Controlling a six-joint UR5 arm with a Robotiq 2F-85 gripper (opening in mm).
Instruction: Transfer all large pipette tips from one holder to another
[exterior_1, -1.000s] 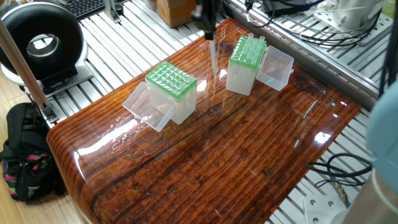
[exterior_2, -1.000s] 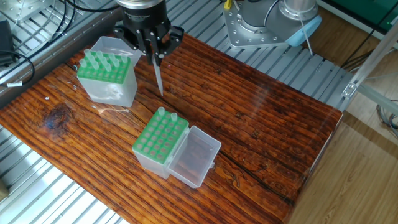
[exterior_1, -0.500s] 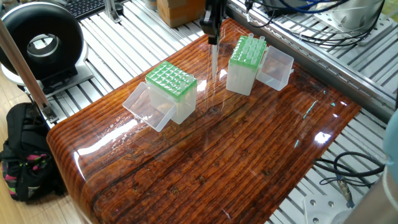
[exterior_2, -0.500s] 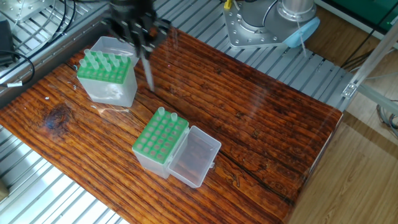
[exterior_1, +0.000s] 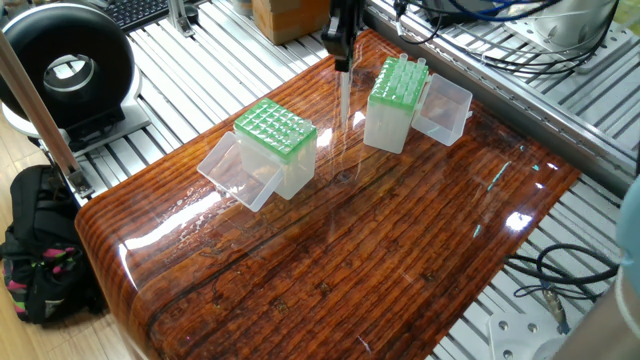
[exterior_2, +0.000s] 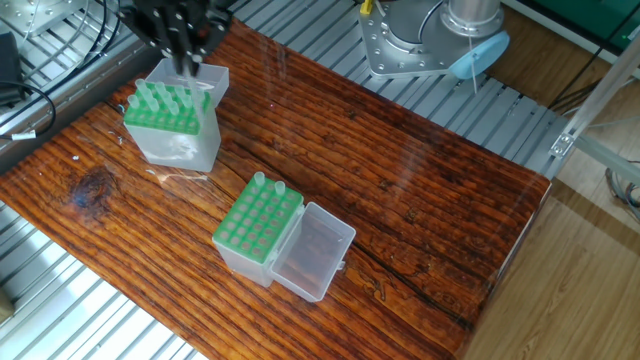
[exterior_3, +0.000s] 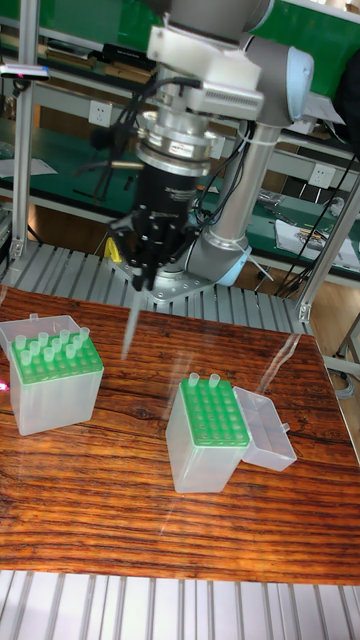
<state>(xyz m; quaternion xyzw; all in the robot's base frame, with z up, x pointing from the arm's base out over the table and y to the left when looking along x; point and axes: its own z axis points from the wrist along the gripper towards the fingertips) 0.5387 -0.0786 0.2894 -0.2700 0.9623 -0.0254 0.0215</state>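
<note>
A large pipette tip (exterior_3: 130, 325) is held upright, pinched in the closed gripper (exterior_3: 140, 280) beside the fuller holder (exterior_3: 55, 400). It should be kept vertical and centred over an empty hole before being lowered.

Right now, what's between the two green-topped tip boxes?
Only bare tabletop between the fuller box and the two-tip box; in the tall fixed view the gripper holds a large pipette tip above that stretch.

Two high oblique views roughly at right angles; tall frontal; table (exterior_1: 330, 250) shared.
</note>
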